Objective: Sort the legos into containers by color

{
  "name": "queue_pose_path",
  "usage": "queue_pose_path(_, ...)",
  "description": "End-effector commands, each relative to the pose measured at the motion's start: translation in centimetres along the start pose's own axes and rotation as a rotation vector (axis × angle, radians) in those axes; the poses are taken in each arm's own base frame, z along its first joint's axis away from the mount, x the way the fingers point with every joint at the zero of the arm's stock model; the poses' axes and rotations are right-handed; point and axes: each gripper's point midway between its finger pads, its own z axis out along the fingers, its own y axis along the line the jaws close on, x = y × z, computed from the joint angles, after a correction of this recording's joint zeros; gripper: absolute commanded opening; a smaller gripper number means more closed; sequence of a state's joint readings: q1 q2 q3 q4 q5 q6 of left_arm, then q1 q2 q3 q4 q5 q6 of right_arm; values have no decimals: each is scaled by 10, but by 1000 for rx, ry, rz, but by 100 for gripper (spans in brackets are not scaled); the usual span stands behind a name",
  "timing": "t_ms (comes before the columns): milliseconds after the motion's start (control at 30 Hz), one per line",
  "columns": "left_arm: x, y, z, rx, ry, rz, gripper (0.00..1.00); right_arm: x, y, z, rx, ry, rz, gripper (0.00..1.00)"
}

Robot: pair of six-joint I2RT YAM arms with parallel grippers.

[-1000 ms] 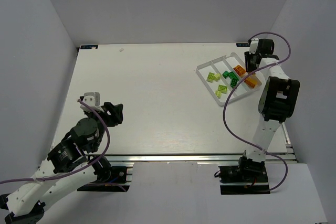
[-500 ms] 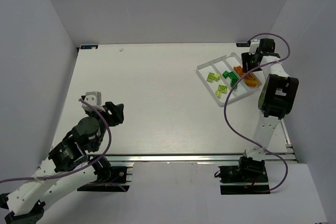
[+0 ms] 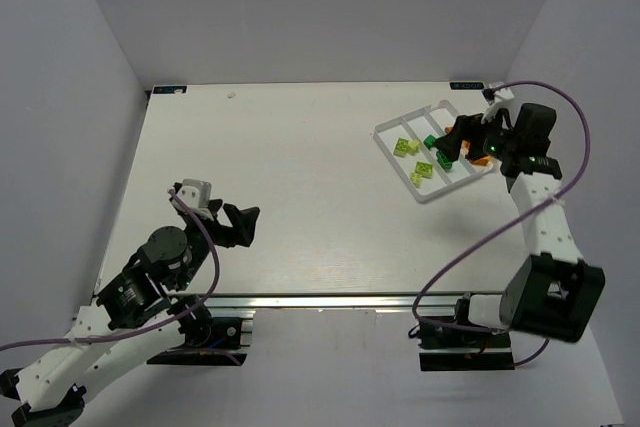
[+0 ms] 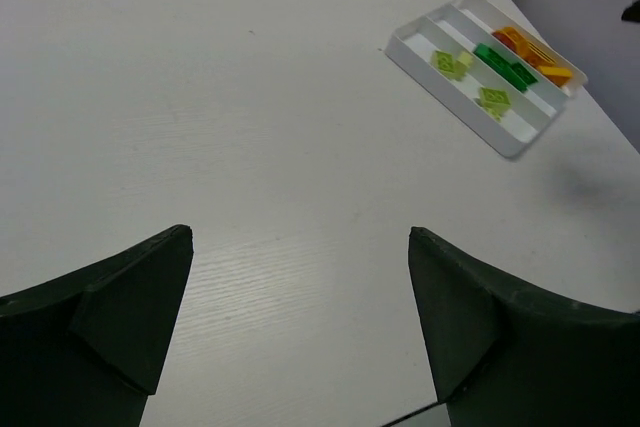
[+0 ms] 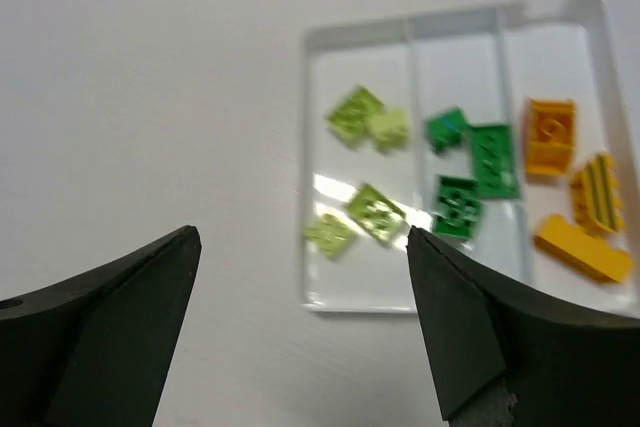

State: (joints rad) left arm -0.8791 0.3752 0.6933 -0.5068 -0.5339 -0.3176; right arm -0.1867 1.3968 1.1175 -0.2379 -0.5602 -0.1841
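Top view: matte white table w/ faint grain. White plastic tray, rectangular w/ 3 long lanes, sits diagonal at far right. Lime bricks are in the lane toward table centre, green bricks in the mid lane. Outer lane is mostly hidden under the right gripper, which hangs over that side. Left gripper is near-left, well apart from the tray.

Left wrist: dark wedge-shaped fingers spread wide, only bare table btwn them. Tray is off to the upper right, w/ studded lime, green and orange bricks each in their own lane.

Right wrist: fingers wide apart, holding nothing. Tray shows btwn the tips, shifted right, slightly blurred and not touched. 4 lime, 3 green, 3 orange; one orange pc has dark stripes.
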Motion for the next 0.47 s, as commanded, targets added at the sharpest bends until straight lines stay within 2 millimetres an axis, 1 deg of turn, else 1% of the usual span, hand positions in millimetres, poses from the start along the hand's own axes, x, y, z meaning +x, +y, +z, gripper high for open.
queue_pose_path(0,0,-32,0,180,2,47,98,-16,78,-23,-313,-105,168,89)
queue_pose_path(33,4,-35,3,194,19,59,98,-9,91,-34,-339,-105,180,89)
queue_pose_path(100,7,-43,4,229,34,74,98,-4,105,-45,-360,-111,195,89)
queue_pose_path(133,12,-45,7,235,52,85,98,0,113,-56,-362,-134,181,89)
queue_pose_path(167,13,-48,8,247,57,90,98,-6,116,-63,-354,-159,158,89)
queue_pose_path(200,15,-51,9,263,66,95,98,5,118,-65,-346,-153,164,89)
queue_pose_path(233,18,-53,11,268,78,103,98,11,122,-71,-331,-171,141,89)
queue_pose_path(300,23,-56,13,281,94,111,98,15,125,-79,-318,-192,120,89)
queue_pose_path(333,25,-57,14,285,99,115,98,15,129,-85,-309,-218,59,89)
queue_pose_path(367,26,-58,16,286,105,119,98,21,128,-87,-287,-213,55,89)
queue_pose_path(400,28,-60,17,293,111,122,98,23,128,-87,-280,-219,49,89)
queue_pose_path(433,29,-60,18,294,114,126,98,22,129,-92,-267,-239,27,90)
